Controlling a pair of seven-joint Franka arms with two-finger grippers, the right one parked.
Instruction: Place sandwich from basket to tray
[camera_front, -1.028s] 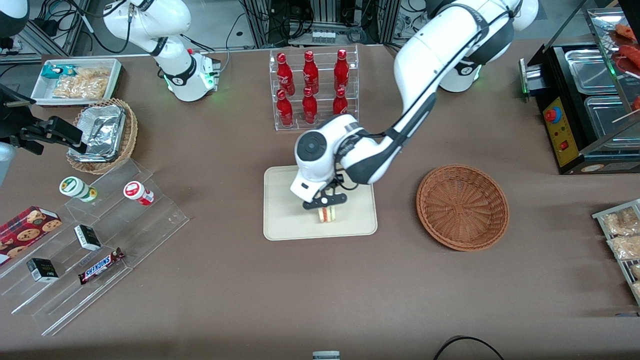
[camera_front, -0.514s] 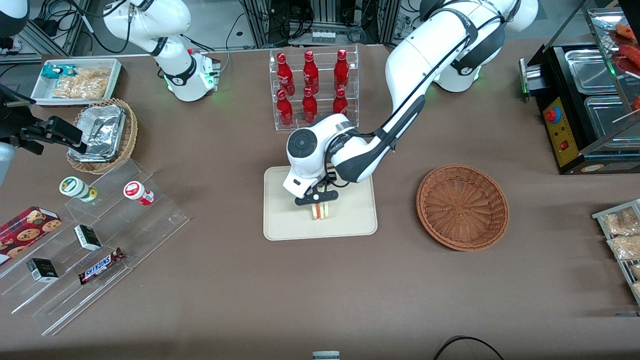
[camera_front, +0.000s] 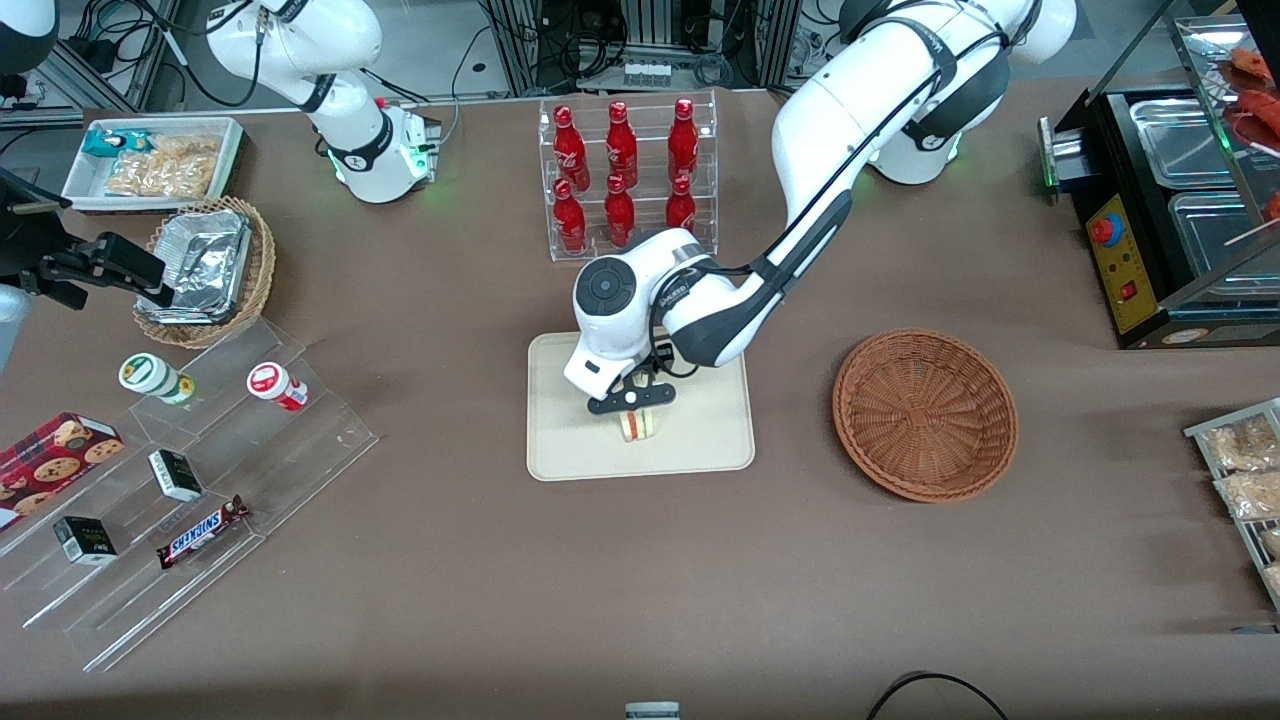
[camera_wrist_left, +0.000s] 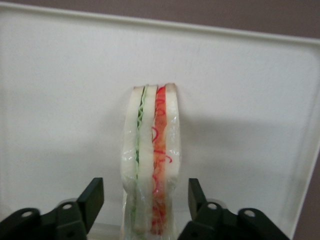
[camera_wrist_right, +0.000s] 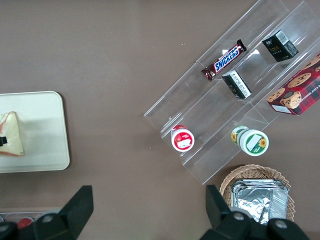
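Left wrist view: sandwich stands on edge on tray, gripper fingers spread apart, clear gap each side, no contact. Front view: sandwich mid-tray, basket empty toward working arm's end. Against half second ago: jaws released, sandwich stayed put. Judgement: placement done, retreat remains

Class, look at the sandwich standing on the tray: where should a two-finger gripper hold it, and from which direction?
Grip the sandwich across its two flat bread faces, coming straight down from above. It stands on edge on the tray, filling layers upward, and the open gripper already straddles it.
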